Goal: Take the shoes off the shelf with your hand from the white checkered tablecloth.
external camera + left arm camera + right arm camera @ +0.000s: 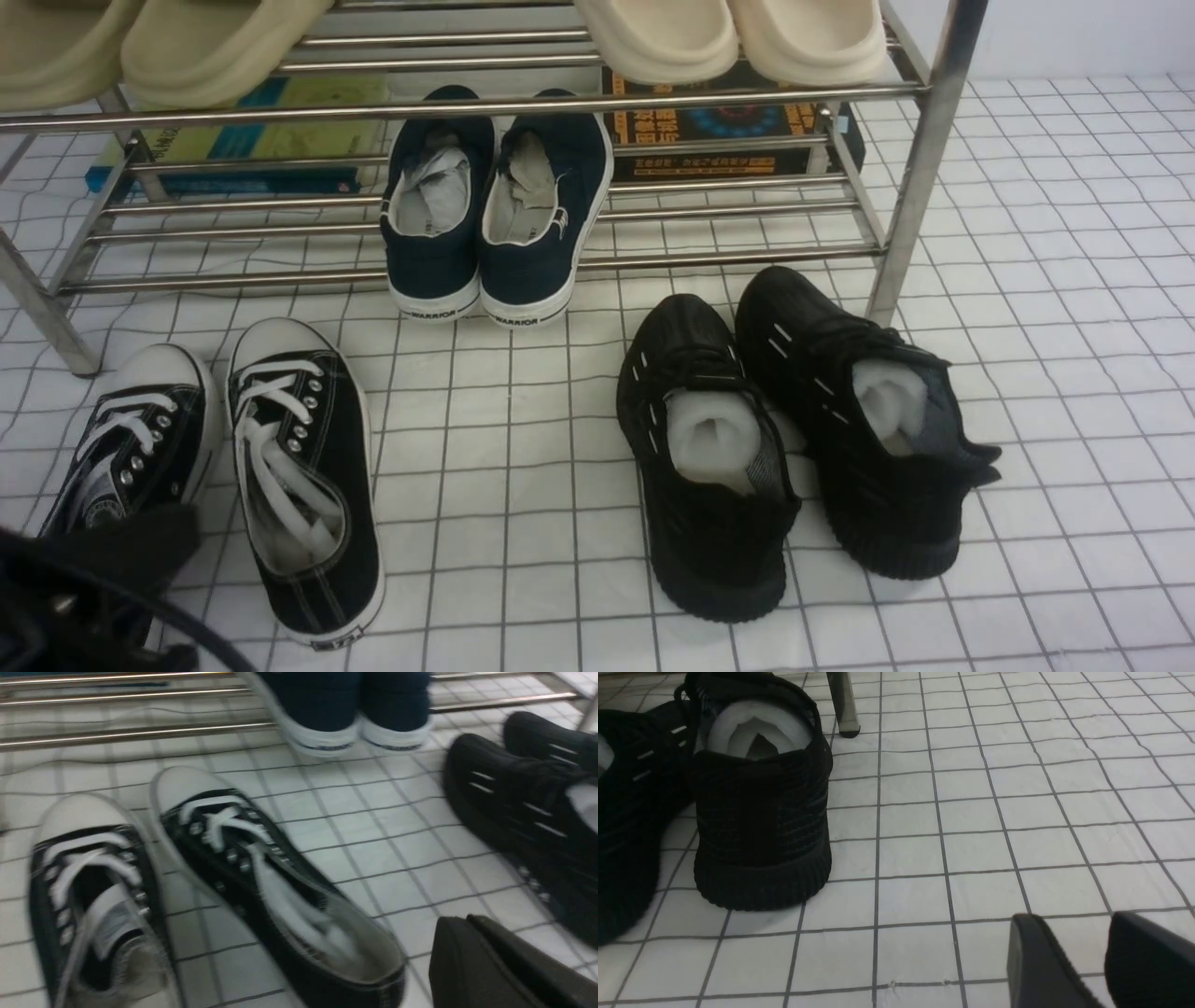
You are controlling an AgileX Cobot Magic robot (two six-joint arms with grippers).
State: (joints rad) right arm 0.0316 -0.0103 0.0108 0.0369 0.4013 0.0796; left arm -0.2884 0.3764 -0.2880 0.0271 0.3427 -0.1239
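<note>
Left wrist view shows the left pincer point(504, 966) clenched on nothing just beside the black lace-up shoes point(275, 891); it should spread its jaws before reaching a heel.

clear: bare white checkered tablecloth point(504, 439) between canvas shoes point(299, 476) and black knit sneakers point(709, 457) | blocked: shelf point(920, 177) bars (navy pair point(495, 215) underneath); right side open

Navy slip-ons point(495, 215), black knit sneakers point(794, 439), cream slippers point(738, 37), probably books point(252, 140).
</note>
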